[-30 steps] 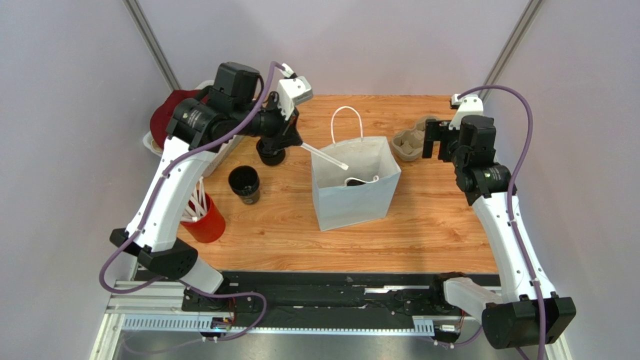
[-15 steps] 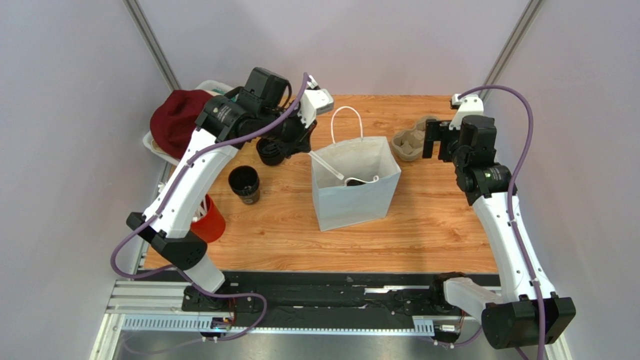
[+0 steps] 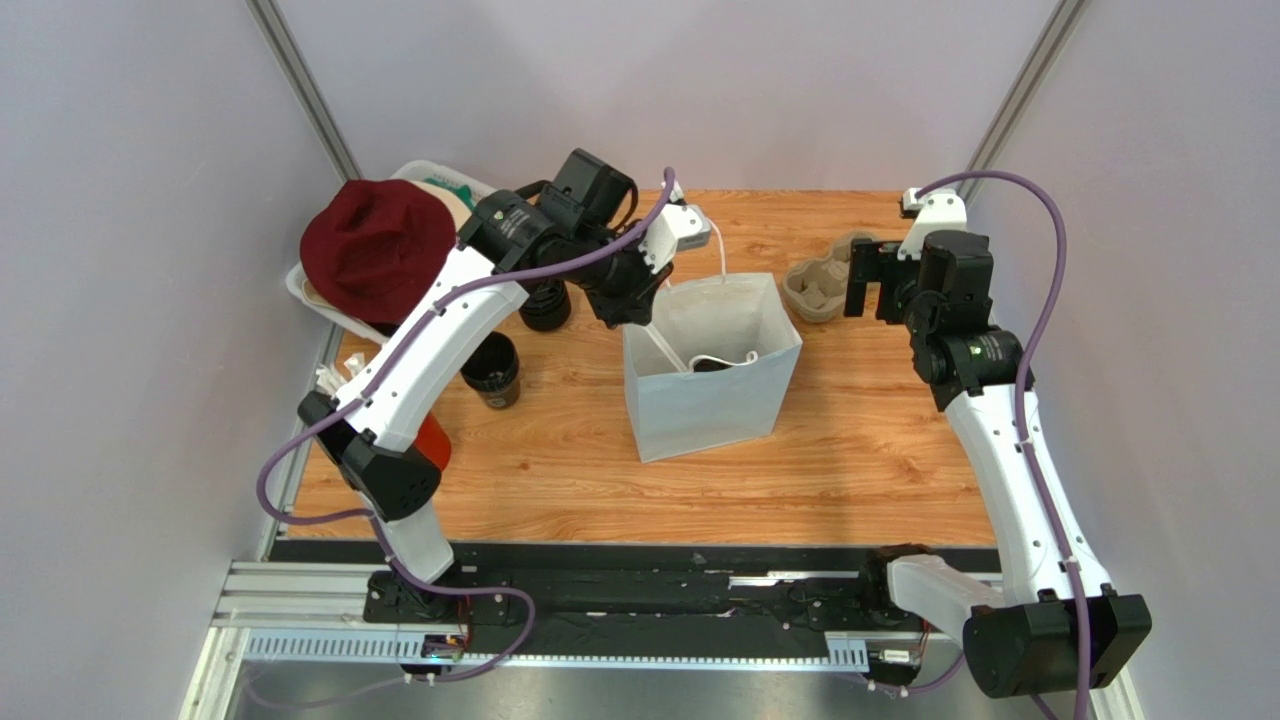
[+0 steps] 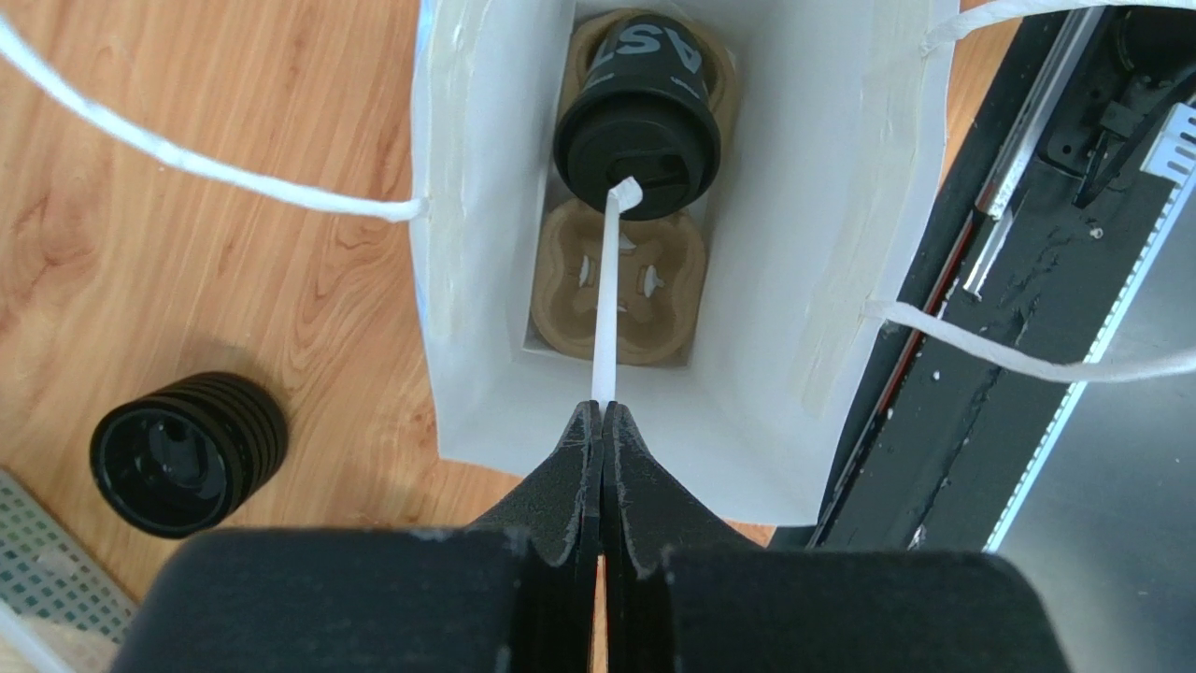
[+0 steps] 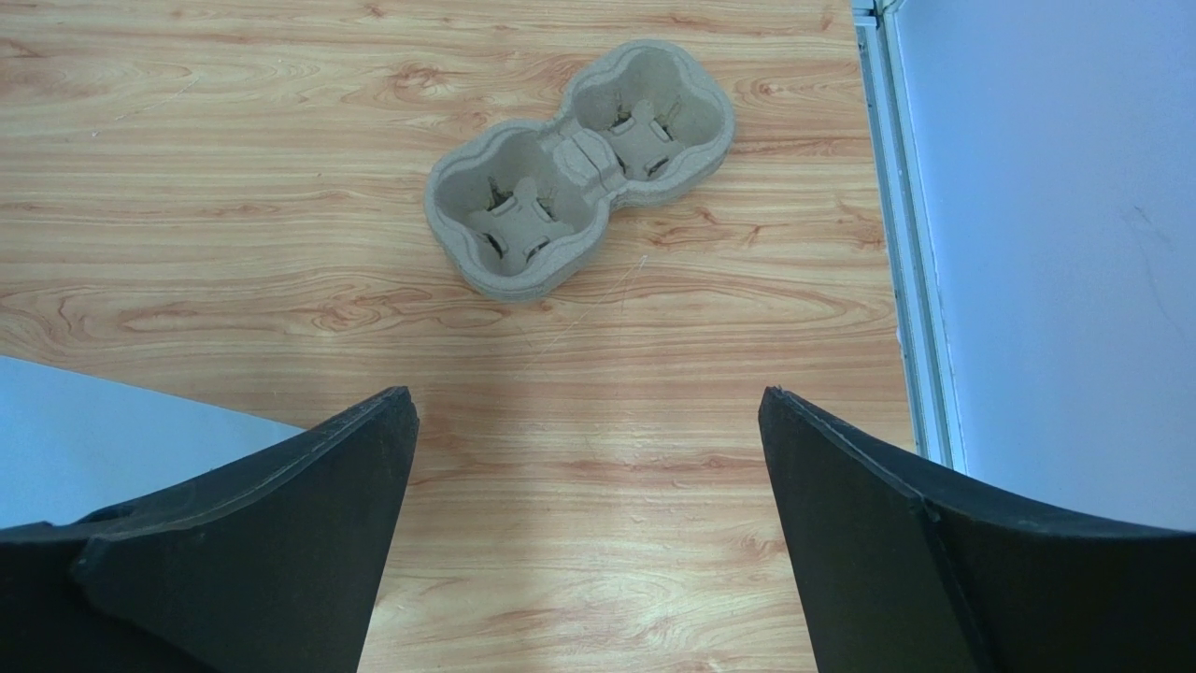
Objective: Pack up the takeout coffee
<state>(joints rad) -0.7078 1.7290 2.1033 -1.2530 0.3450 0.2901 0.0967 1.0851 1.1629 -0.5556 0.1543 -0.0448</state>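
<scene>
status: left claw (image 4: 602, 421) is pinched shut on a white straw (image 4: 609, 295), hanging over the open mouth of the paper bag (image 4: 470, 211). The straw tip meets the lid of a lidded black cup (image 4: 639, 119), which sits in one well of the pulp tray (image 4: 562, 302) at the bag bottom. The other well is empty. Right claw (image 5: 587, 407) is spread wide, holding nothing, above the counter (image 5: 211, 182) near a spare tray (image 5: 534, 225)

The takeout coffee (image 3: 495, 375), as we read it, is the lidded black cup in the pulp tray. It's inside the bag, already packed

We judge this is the straw step. Next we either let go so the straw drops inside the bag or seat it in the sip hole; we can't tell which is meant. After that the cup needs no placing. The bag walls look thin and could snag
</scene>
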